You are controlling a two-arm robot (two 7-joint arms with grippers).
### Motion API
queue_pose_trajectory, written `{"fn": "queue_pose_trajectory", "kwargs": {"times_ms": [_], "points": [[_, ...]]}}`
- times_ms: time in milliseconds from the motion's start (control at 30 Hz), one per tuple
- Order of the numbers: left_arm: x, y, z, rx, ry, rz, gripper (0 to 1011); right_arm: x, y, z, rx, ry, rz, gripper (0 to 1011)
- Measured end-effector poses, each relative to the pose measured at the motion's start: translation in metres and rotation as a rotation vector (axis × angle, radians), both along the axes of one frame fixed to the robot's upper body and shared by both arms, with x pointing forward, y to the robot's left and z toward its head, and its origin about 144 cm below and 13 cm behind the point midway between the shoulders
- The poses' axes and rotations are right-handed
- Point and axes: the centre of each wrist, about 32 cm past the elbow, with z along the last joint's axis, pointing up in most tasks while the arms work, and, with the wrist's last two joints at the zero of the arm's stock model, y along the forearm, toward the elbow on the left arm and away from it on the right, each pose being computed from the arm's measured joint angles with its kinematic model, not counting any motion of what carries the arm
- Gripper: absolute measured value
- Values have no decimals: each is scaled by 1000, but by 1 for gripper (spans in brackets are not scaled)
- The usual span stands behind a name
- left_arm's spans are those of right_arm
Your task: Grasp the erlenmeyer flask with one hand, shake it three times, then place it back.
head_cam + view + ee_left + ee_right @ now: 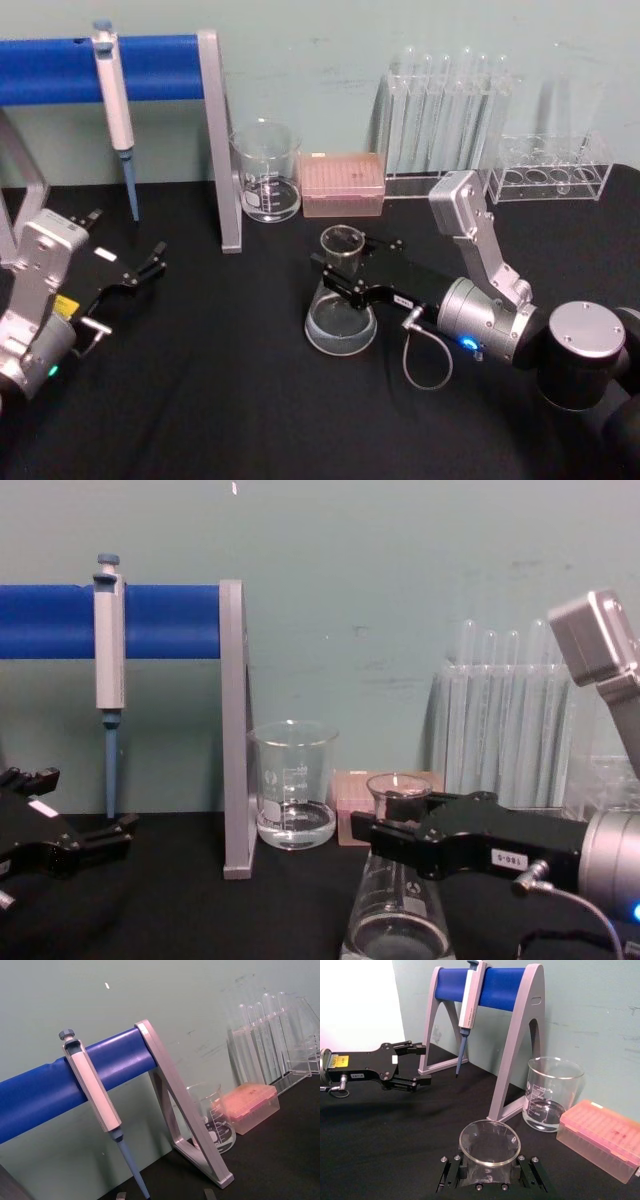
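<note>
Flask (341,318) upright, mouth up, neck clamped in right tool (343,262); left tool (146,265) parked, jaws apart.

Head high, chest low, flask (340,325) shared

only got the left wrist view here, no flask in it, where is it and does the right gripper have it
observer: the erlenmeyer flask stands in front of the beaker; the right gripper is shut on its neck.
operator: lifted yet
observer: no, its base looks to rest on the table.
operator: where's my left gripper
observer: the left gripper is open, low in front of the pipette stand, apart from the flask.
</note>
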Motion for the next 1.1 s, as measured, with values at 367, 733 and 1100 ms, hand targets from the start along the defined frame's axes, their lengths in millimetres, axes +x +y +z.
{"fn": "queue_pose_trajectory", "kwargs": {"times_ms": [367, 733, 1100], "points": [[0, 0, 0, 0, 0, 0, 1001, 0, 0, 0, 1, 1, -1, 657], [0, 0, 0, 0, 0, 0, 1001, 0, 0, 0, 2, 2, -1, 963], [0, 0, 0, 0, 0, 0, 1001, 0, 0, 0, 3, 2, -1, 1000]]}}
